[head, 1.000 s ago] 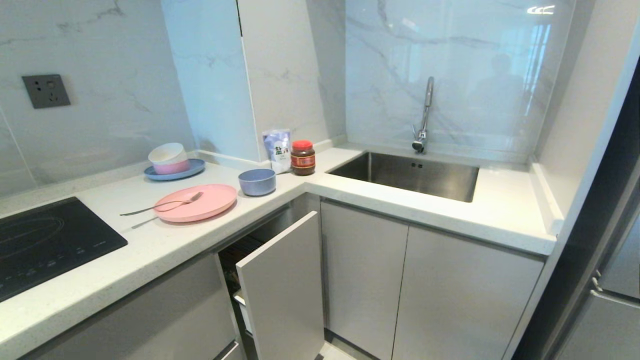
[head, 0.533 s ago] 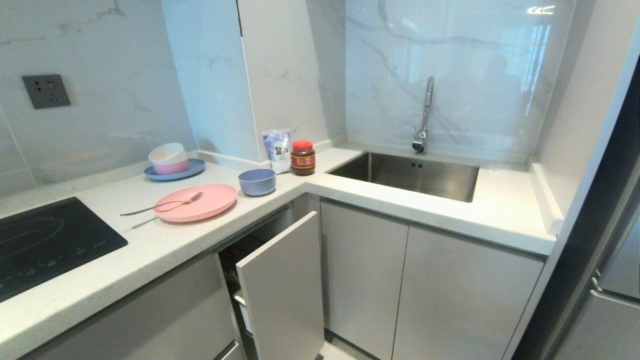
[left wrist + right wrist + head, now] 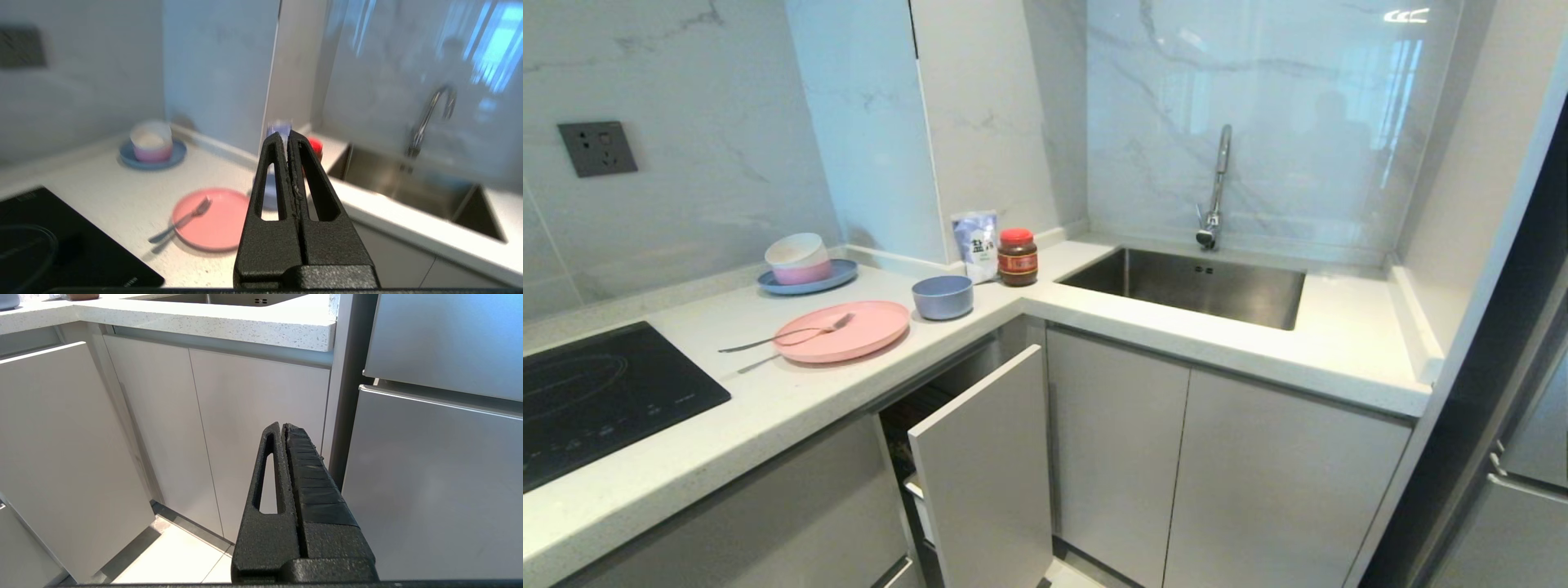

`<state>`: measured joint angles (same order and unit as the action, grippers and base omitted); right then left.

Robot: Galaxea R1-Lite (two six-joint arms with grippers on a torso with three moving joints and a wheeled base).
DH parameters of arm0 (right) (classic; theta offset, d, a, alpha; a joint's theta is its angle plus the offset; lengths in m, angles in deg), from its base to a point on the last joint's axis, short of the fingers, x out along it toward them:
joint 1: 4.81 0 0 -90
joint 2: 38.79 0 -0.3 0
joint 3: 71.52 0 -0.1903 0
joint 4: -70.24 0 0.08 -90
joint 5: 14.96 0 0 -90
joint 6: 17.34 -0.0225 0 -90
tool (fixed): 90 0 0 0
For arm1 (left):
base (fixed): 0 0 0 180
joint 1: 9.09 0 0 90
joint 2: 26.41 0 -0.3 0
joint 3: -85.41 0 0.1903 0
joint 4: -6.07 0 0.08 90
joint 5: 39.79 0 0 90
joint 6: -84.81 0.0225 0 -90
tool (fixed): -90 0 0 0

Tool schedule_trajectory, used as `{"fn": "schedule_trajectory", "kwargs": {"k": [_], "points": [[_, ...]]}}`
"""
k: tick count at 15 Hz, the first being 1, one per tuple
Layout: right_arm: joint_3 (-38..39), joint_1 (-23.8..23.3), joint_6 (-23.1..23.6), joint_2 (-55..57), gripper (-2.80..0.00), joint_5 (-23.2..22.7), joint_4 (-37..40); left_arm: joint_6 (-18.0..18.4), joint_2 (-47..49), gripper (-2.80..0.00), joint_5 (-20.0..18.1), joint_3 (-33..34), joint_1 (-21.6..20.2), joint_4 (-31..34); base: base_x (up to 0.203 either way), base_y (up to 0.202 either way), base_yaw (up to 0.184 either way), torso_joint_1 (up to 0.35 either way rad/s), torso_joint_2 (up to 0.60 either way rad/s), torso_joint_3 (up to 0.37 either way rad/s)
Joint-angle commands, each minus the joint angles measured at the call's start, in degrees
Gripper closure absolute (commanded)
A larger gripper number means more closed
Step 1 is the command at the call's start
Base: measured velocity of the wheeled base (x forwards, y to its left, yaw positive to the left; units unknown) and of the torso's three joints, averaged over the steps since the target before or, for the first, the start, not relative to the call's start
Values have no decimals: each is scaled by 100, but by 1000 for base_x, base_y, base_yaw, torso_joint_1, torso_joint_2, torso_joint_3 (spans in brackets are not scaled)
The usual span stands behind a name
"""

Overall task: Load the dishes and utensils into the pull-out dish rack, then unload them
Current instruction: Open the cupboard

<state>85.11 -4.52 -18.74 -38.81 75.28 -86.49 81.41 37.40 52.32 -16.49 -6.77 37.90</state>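
On the counter lies the pink plate (image 3: 849,335) (image 3: 218,224) with a silver fork (image 3: 792,333) (image 3: 184,218) resting across it. The blue-grey bowl (image 3: 943,296) stands just right of the plate. Below them the pull-out dish rack is partly drawn out, its pale grey front panel (image 3: 984,465) angled forward and its inside dark. My left gripper (image 3: 287,136) is shut and empty, raised above the counter edge and pointing toward the bowl, which its fingers mostly hide. The right gripper (image 3: 283,426) is shut, low beside the cabinet doors. Neither arm shows in the head view.
A blue plate (image 3: 809,280) carrying stacked white and pink bowls sits at the back left. A salt bag (image 3: 976,243) and a red-lidded jar (image 3: 1018,257) stand in the corner. The hob (image 3: 596,400) is at left, the sink (image 3: 1192,286) and tap at right, the fridge (image 3: 441,457) at far right.
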Motion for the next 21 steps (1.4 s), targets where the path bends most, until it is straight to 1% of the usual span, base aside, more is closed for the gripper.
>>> {"fn": "schedule_trajectory", "kwargs": {"k": [1,5,10,12,14,16,18,21], "points": [[9,0,0,-24,0,2,-4,-9,1395,0,12,-154,140,-7,0,0,0,0,0,0],[9,6,0,-24,0,2,-8,2,3029,0,73,-630,426,105,0,0,0,0,0,0],[9,-3,0,-23,0,2,-2,-14,4569,0,148,-1293,857,825,0,0,0,0,0,0],[9,-2,0,-24,0,2,-7,-12,5043,0,385,-1393,1014,909,0,0,0,0,0,0],[9,1,0,-24,0,2,-2,2,5441,0,504,-1463,1104,938,0,0,0,0,0,0],[9,-3,0,-24,0,2,-8,2,5770,0,540,-1601,1187,1092,0,0,0,0,0,0],[9,3,0,-24,0,2,-2,-9,6095,0,538,-1794,1232,1406,0,0,0,0,0,0],[9,5,0,-24,0,2,-5,-20,6514,0,545,-1970,1261,1516,0,0,0,0,0,0]]}}
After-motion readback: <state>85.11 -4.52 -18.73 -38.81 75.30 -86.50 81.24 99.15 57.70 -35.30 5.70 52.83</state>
